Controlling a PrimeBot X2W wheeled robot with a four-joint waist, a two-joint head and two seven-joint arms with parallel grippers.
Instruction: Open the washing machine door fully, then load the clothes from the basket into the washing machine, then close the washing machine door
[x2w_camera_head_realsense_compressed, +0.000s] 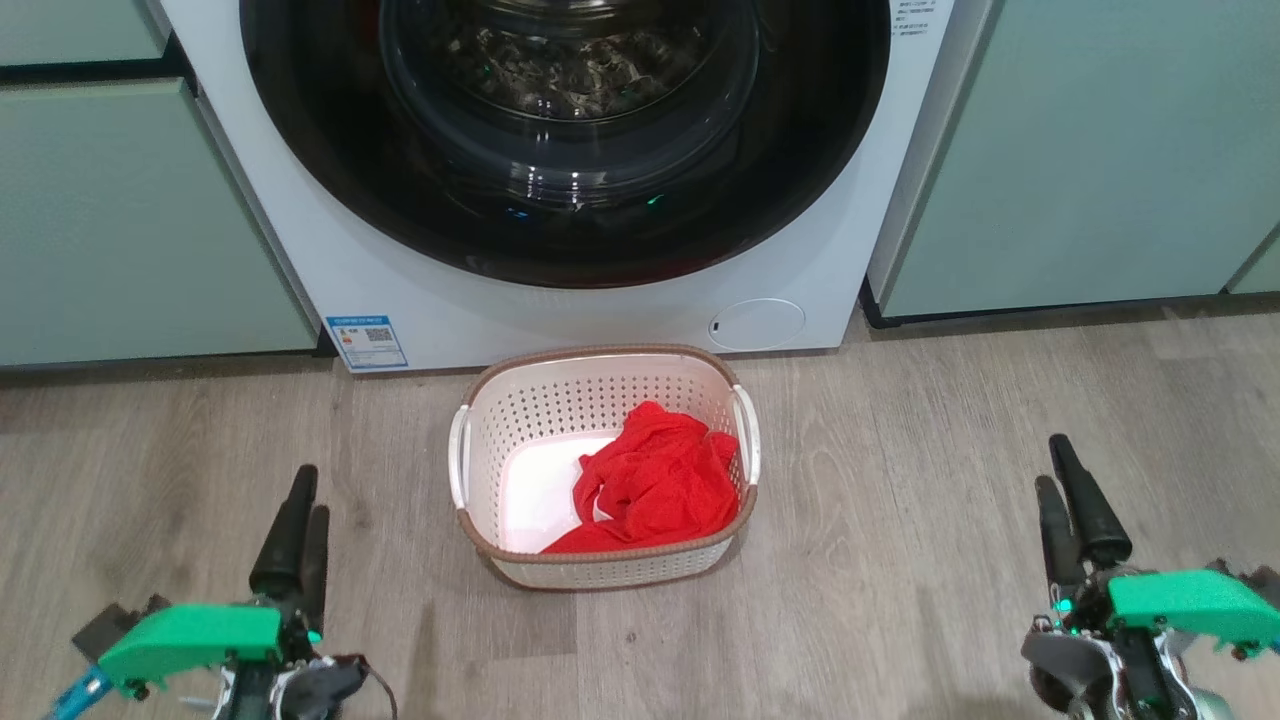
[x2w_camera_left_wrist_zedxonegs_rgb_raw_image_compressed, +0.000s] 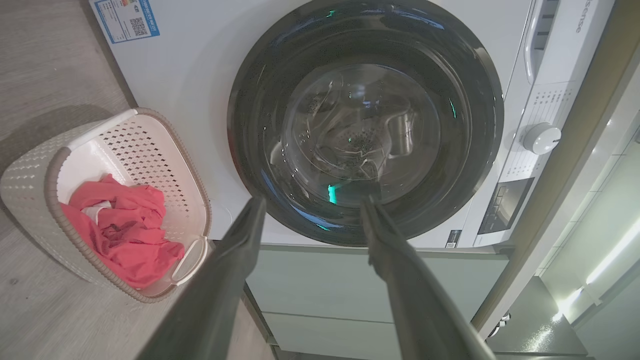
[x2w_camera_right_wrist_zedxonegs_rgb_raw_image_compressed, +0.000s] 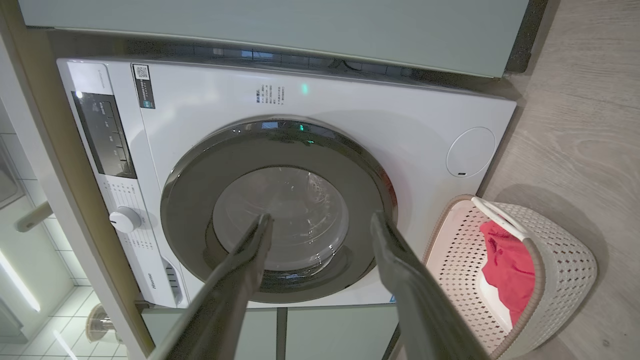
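Observation:
The washing machine (x2w_camera_head_realsense_compressed: 600, 315) stands ahead of me, and its black-rimmed washing machine door (x2w_camera_head_realsense_compressed: 330, 160) is closed flat against the front. On the floor before it sits the cream basket (x2w_camera_head_realsense_compressed: 600, 352) holding the red clothes (x2w_camera_head_realsense_compressed: 660, 480). My left gripper (x2w_camera_head_realsense_compressed: 310, 495) hovers at the lower left, open and empty, left of the basket. My right gripper (x2w_camera_head_realsense_compressed: 1050, 462) is at the lower right, also open and empty. The left wrist view looks past the left gripper (x2w_camera_left_wrist_zedxonegs_rgb_raw_image_compressed: 312, 200) at the door (x2w_camera_left_wrist_zedxonegs_rgb_raw_image_compressed: 260, 100) and basket (x2w_camera_left_wrist_zedxonegs_rgb_raw_image_compressed: 50, 170). In the right wrist view the right gripper (x2w_camera_right_wrist_zedxonegs_rgb_raw_image_compressed: 321, 216) frames the door (x2w_camera_right_wrist_zedxonegs_rgb_raw_image_compressed: 200, 200), with the clothes (x2w_camera_right_wrist_zedxonegs_rgb_raw_image_compressed: 507, 265) beside it.
Pale green cabinets (x2w_camera_head_realsense_compressed: 130, 220) flank the machine on both sides (x2w_camera_head_realsense_compressed: 1100, 150). A wood-look floor (x2w_camera_head_realsense_compressed: 900, 450) spreads around the basket. A blue sticker (x2w_camera_head_realsense_compressed: 366, 342) and a round flap (x2w_camera_head_realsense_compressed: 757, 324) sit low on the machine front. The control dial (x2w_camera_left_wrist_zedxonegs_rgb_raw_image_compressed: 541, 137) is by the panel.

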